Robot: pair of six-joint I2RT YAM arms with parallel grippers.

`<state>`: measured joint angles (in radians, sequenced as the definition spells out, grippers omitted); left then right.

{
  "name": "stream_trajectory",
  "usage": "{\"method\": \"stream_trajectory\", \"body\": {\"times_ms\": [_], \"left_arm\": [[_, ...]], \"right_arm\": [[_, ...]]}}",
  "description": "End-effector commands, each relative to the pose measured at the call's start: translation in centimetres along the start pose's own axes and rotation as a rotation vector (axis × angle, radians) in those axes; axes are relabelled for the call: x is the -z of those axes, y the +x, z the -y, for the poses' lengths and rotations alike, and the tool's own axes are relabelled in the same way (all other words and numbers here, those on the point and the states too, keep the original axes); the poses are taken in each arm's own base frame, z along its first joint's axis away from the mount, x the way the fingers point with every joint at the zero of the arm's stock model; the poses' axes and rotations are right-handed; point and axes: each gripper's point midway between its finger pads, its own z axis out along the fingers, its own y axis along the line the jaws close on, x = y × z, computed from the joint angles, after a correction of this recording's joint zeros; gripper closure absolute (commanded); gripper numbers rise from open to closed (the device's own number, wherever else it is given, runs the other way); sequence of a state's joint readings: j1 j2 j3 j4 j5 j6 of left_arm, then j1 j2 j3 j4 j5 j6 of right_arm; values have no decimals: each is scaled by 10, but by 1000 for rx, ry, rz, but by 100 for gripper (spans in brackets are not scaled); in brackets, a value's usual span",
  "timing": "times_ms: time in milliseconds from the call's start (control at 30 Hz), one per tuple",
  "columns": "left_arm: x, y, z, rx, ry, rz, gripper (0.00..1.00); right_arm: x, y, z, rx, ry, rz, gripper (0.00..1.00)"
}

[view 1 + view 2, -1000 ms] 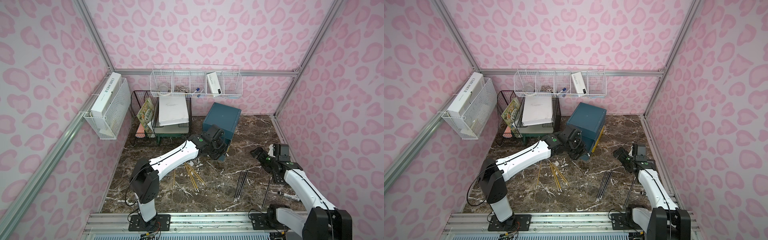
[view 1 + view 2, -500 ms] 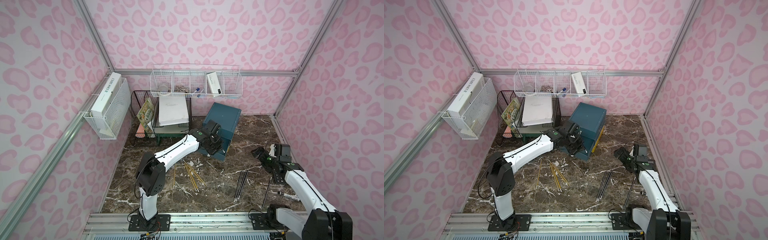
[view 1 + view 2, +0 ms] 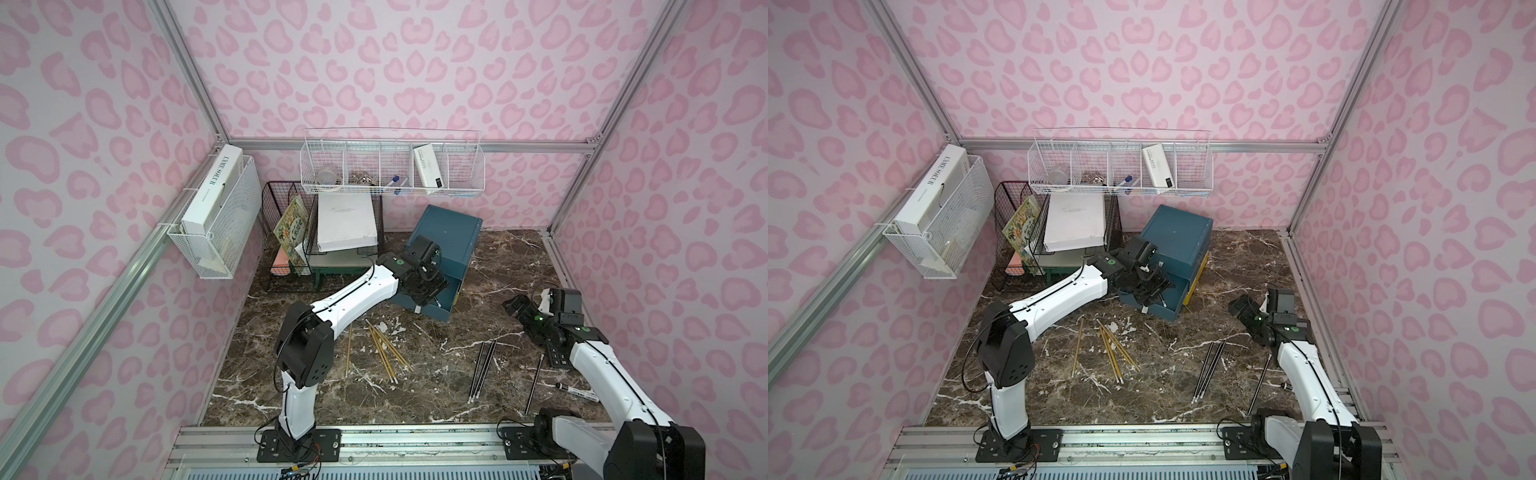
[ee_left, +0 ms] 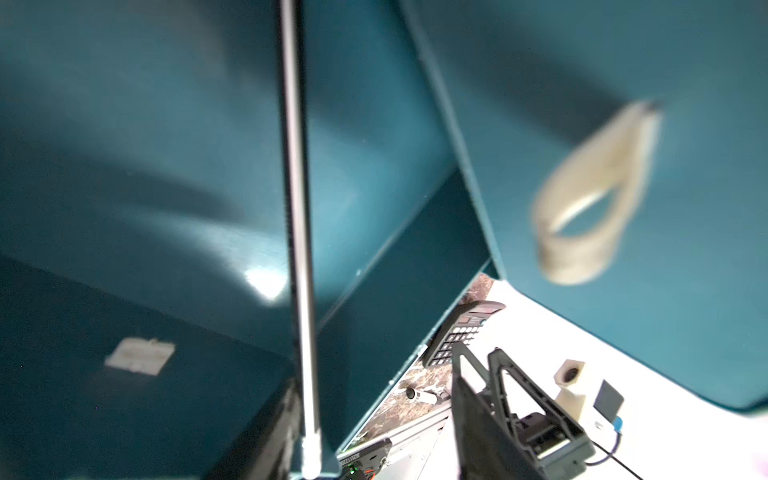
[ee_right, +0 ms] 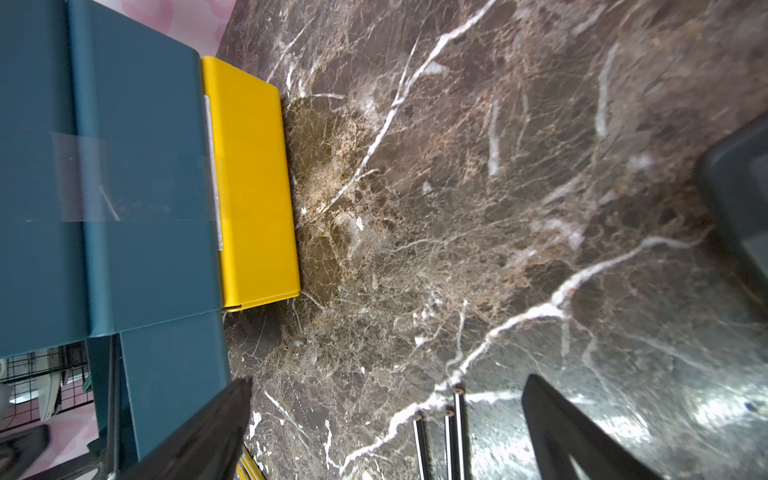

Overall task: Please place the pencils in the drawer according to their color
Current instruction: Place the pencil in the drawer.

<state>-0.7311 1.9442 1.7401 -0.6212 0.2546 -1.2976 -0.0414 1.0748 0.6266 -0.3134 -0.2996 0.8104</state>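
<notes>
Over the drawer (image 3: 451,237), left claw (image 3: 428,293) parted, hiding its inside, pencil (image 4: 297,208) colour unclear, right claw (image 5: 388,380) wide.

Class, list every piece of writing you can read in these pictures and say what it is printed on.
"L'AME SOEUR": side of the white box in the wall basket.
Too small or blurred: print on the white pack, the picture book cover, the calculator keys.
</notes>
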Motion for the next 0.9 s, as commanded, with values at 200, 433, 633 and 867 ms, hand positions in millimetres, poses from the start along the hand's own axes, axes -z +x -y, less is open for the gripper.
{"method": "stream_trajectory", "body": {"times_ms": [200, 433, 633, 867], "left_arm": [[15, -3, 11, -102, 9, 32, 24], [21, -5, 14, -134, 7, 50, 17], [38, -1, 28, -209, 38, 83, 17], [69, 38, 37, -450, 51, 80, 17]], "right_arm": [[0, 2, 1, 0, -6, -3, 0], [1, 2, 0, -1, -10, -2, 0], [1, 3, 2, -2, -6, -1, 0], [1, 7, 6, 9, 2, -6, 0]]}}
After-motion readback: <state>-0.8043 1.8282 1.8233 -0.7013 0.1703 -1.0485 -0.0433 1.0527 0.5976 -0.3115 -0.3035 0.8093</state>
